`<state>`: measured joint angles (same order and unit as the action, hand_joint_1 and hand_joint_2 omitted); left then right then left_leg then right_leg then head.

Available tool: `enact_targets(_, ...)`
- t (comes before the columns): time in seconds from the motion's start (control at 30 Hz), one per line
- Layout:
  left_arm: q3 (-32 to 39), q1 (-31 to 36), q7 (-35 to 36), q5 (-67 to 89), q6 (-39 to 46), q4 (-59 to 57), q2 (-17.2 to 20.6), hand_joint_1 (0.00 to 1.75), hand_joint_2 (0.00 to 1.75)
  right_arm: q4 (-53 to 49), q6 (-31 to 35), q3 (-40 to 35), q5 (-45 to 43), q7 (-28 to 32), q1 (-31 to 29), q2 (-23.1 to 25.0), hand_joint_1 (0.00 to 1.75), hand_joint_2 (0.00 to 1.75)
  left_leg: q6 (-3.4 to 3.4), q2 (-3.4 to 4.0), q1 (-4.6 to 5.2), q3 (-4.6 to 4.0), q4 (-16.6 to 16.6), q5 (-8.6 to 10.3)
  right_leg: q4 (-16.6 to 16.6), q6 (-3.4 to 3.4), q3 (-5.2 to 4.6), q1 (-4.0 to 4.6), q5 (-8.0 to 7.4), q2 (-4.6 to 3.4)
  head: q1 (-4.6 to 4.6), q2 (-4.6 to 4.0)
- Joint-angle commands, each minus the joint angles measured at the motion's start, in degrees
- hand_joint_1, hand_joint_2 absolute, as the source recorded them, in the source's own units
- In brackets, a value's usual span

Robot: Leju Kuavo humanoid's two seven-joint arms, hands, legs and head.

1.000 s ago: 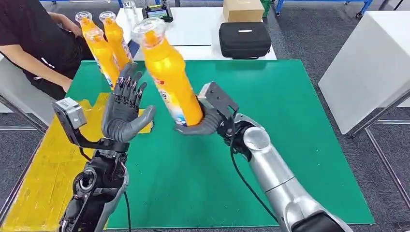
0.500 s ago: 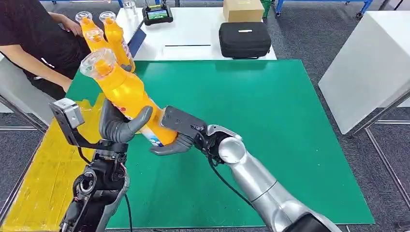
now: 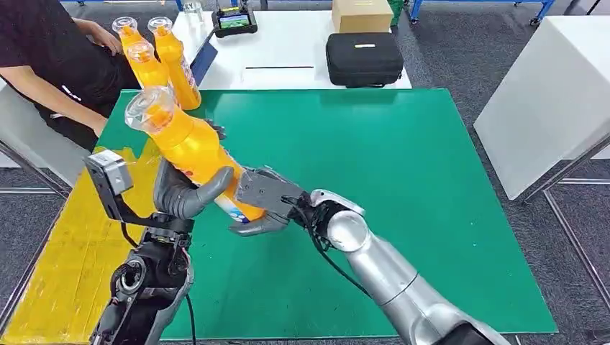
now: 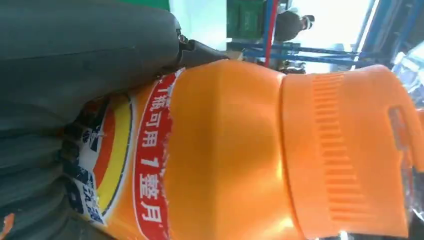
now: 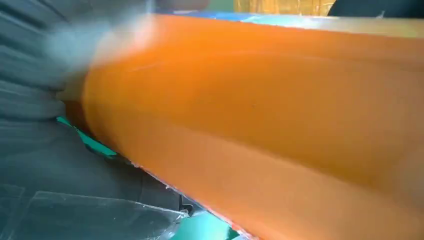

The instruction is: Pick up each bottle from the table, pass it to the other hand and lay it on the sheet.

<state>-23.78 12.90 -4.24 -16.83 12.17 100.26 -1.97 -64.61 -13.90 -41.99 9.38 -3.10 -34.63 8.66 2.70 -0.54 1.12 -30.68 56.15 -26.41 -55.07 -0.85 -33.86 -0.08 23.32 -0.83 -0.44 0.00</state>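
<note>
A green mat covers most of the table, with a yellow sheet lying along its left edge, and above the seam between them the orange bottle is held off the surface, tilted with its clear-capped top toward the far left and its base low toward the right. Both hands are on it: the left hand wraps the lower body from the left, its thick grey thumb crossing the front of the label, while the right hand cups the base from underneath and from the right. The head view gives that whole arrangement, but not the fine detail — the left wrist view brings the bottle up close and shows what the head view cannot: a ribbed orange collar, a red-and-yellow label with printed characters, and the left hand pressed against the body. The right wrist view shows the smooth orange side of the bottle lying across the grey right hand, with a sliver of green mat beneath. At the far left corner three more orange bottles stand upright beside a seated person. On the white table beyond sit a black case, a cardboard box and a small screen device.
</note>
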Motion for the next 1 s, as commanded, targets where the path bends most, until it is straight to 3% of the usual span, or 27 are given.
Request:
enact_targets(0.03,-2.72,3.07,0.51,-0.16,-0.16,-1.87,0.12,1.75,1.75,-0.50,-0.52,-4.01,1.52,-0.44,0.50,-0.95,1.75,1.75,-0.13,-0.05,-0.07,0.06,0.00,-0.03,0.04,0.00,0.11,0.06,0.03,0.11,0.00,0.00)
enact_targets(0.23,-3.20,3.21,0.50,0.46,-0.02,-0.32,0.16,1.75,1.75,-0.57,0.50,-2.43,1.84,-1.78,0.10,-0.78,1.75,1.75,-0.13,-0.06,-0.06,0.04,0.01,-0.02,0.02,-0.01,0.08,0.05,0.03,0.12,-0.04,0.00)
enact_targets(0.27,-2.85,3.01,0.43,0.61,0.09,0.32,0.27,1.75,1.75,-0.68,0.58,-1.58,1.02,-2.01,0.27,-1.06,0.00,1.75,-0.20,-0.08,-0.10,0.11,0.05,-0.08,0.02,-0.01,0.18,0.09,0.09,0.18,-0.02,0.00)
enact_targets(0.3,-2.10,2.33,-0.10,1.46,0.75,1.52,0.33,1.75,1.75,-0.93,1.81,0.17,0.05,-2.49,0.90,-1.41,0.00,1.75,-0.25,-0.09,-0.13,0.16,0.07,-0.12,0.01,-0.01,0.24,0.11,0.13,0.21,-0.02,0.00)
enact_targets(0.33,-1.17,1.42,-0.78,2.51,1.32,3.32,0.55,1.75,1.75,-1.83,3.38,1.74,0.41,-2.32,1.37,-2.74,0.00,0.00,-0.20,-0.10,-0.10,0.12,0.04,-0.08,0.02,-0.01,0.19,0.09,0.10,0.20,-0.02,0.00)
enact_targets(0.5,3.83,-3.90,-3.69,6.61,2.38,10.89,1.46,1.75,1.75,-10.83,9.20,14.52,0.01,1.91,6.49,-7.06,0.00,0.00,-0.22,-0.19,-0.12,0.20,0.05,-0.13,0.05,-0.04,0.32,0.11,0.16,0.32,-0.04,0.00)
enact_targets(0.7,3.98,-4.46,-4.18,6.79,2.27,10.95,1.28,1.75,1.75,-13.55,7.87,15.80,0.01,1.15,7.75,-7.10,0.00,0.00,-0.12,-0.15,0.01,0.03,0.00,-0.05,0.02,-0.02,0.12,0.00,0.07,0.18,-0.02,0.00)
enact_targets(0.83,2.90,-4.44,-6.16,11.86,3.65,11.11,2.35,1.75,1.75,-21.40,13.54,19.89,0.92,4.33,9.50,-8.43,0.00,0.00,-0.19,-0.03,-0.02,0.05,0.03,-0.08,0.00,0.01,0.11,0.00,0.07,0.12,-0.02,0.00)
enact_targets(0.93,5.55,-5.95,-7.05,39.17,9.69,10.90,4.23,1.75,1.75,-32.89,14.70,26.13,0.05,5.51,14.22,-11.42,0.00,0.00,-0.12,-0.35,0.03,-0.06,0.02,-0.01,0.01,-0.01,0.03,-0.03,0.09,0.35,-0.02,0.00)
enact_targets(0.97,6.49,-6.09,-7.26,41.86,9.88,10.44,4.30,1.75,1.75,-34.99,14.47,27.37,-0.67,5.58,15.15,-11.90,0.00,0.00,-0.18,-0.36,0.00,0.05,0.03,-0.07,0.02,-0.01,0.14,0.01,0.14,0.39,-0.02,0.00)
enact_targets(1.0,7.96,-6.08,-5.08,58.69,11.59,8.25,5.41,1.75,1.75,-37.48,14.36,28.55,-1.13,6.80,15.93,-12.19,0.00,0.00,-0.12,-0.30,0.01,0.04,-0.02,-0.04,0.05,-0.02,0.12,0.00,0.10,0.31,-0.02,-0.02)
